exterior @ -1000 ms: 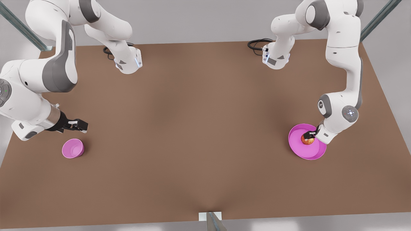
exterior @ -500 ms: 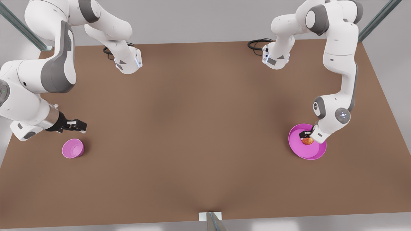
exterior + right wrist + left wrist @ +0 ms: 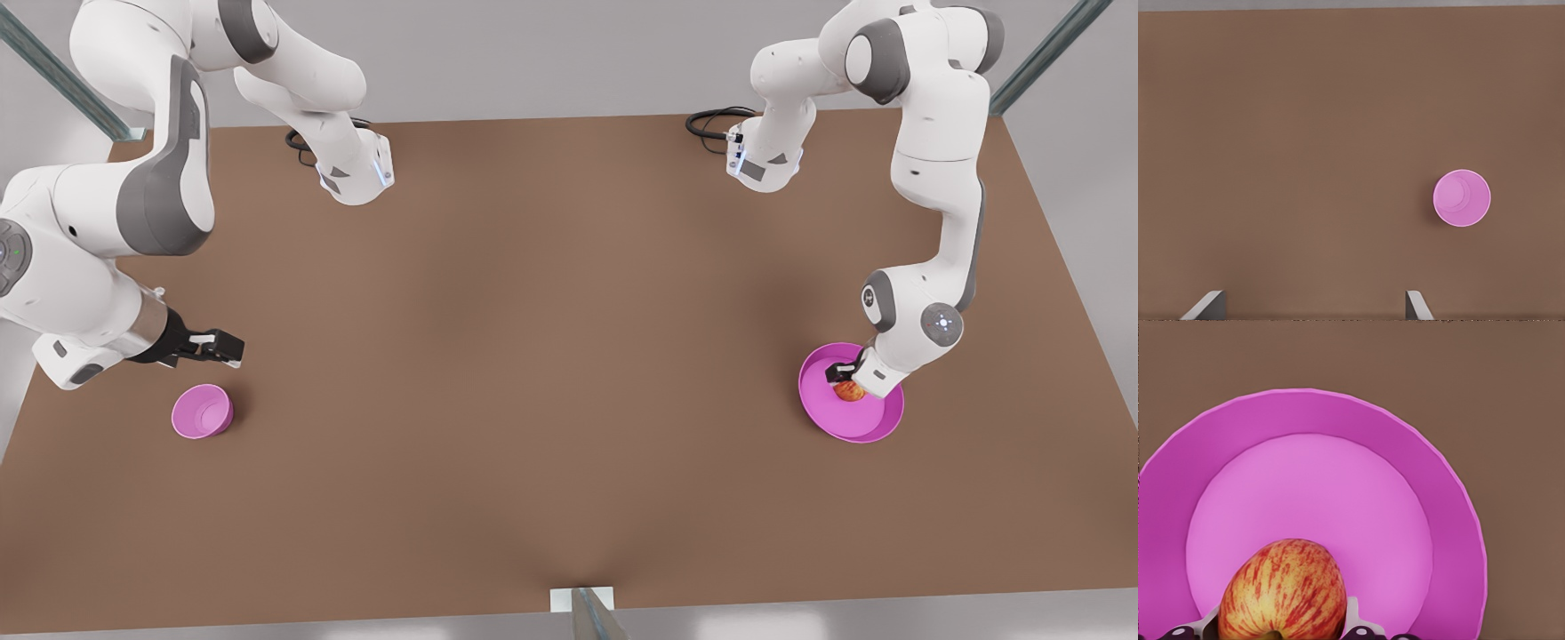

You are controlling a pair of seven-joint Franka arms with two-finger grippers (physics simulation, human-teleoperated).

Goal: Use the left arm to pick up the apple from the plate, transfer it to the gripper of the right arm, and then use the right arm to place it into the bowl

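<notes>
At the front view's lower right, the left tool (image 3: 843, 376) sits low over the plate (image 3: 867, 428), its fingers (image 3: 1353, 617) flanking the apple (image 3: 1283, 590) on both sides (whether they press it or merely bracket it I cannot tell), and the apple lies on the plate's floor. At the front view's left edge the right tool (image 3: 224, 348) waits above the bench (image 3: 551, 356), its fingers (image 3: 1205, 305) spread wide and holding nothing. The bowl (image 3: 202, 412) stands just below it in the frame, apart from the tool.
</notes>
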